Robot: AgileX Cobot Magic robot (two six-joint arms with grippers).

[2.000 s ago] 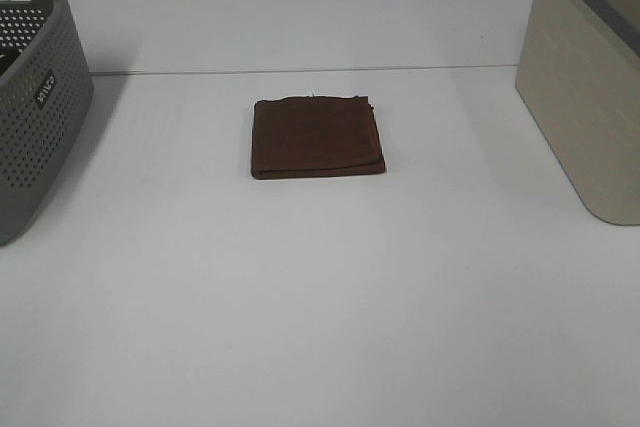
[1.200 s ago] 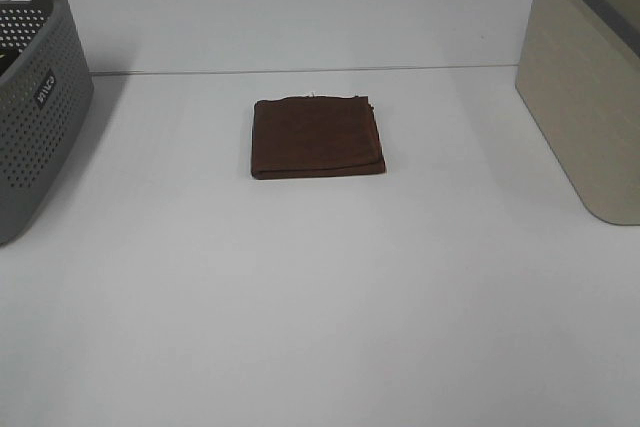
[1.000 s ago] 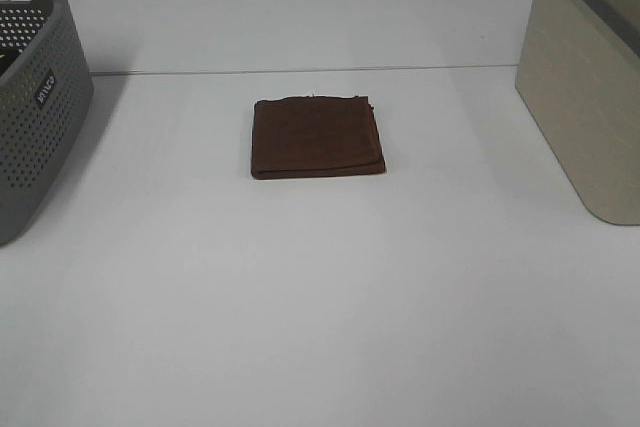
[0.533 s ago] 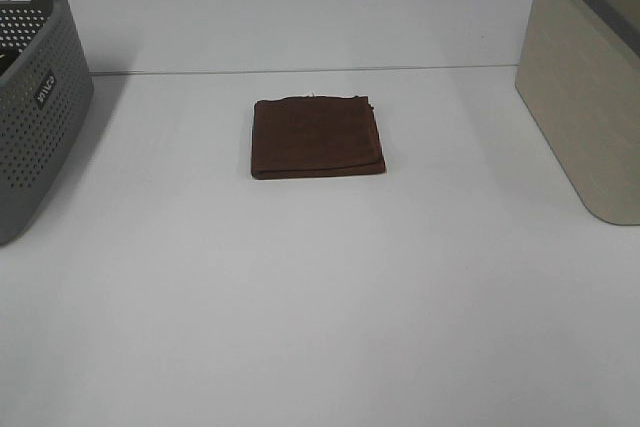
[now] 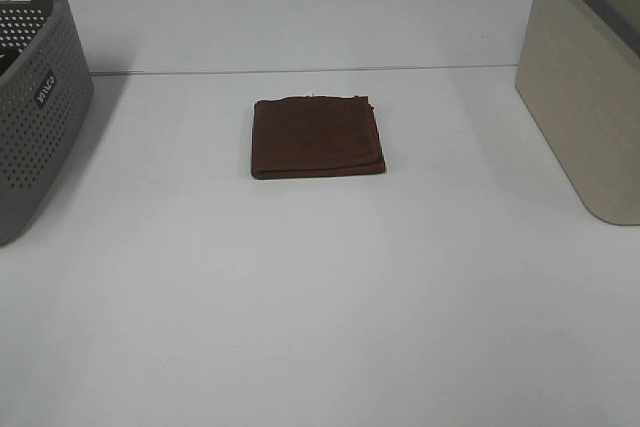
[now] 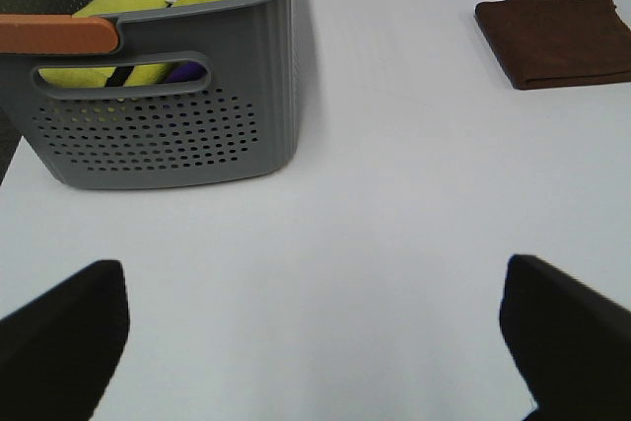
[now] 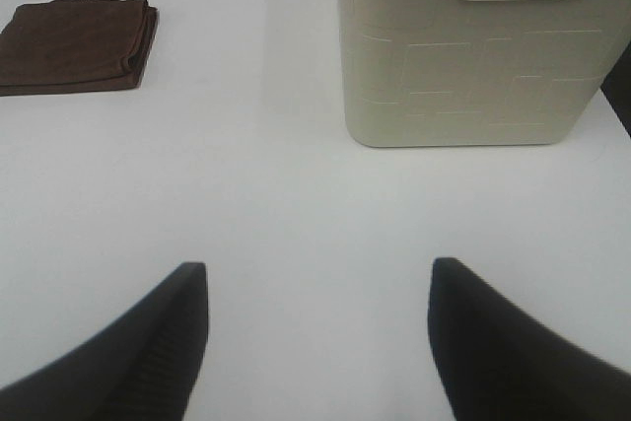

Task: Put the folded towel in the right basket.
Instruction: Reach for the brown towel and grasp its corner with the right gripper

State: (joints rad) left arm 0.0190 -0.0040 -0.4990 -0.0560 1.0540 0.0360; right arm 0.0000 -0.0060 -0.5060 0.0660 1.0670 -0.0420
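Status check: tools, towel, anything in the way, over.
Left tool open, empty. Right tool open, empty. Folded brown cloth towel flat on white table, untouched. Nothing between it and beige plastic basket.

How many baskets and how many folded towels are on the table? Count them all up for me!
Baskets: 2, a grey basket and a beige basket
Folded towels: 1, a brown towel
Total: 3
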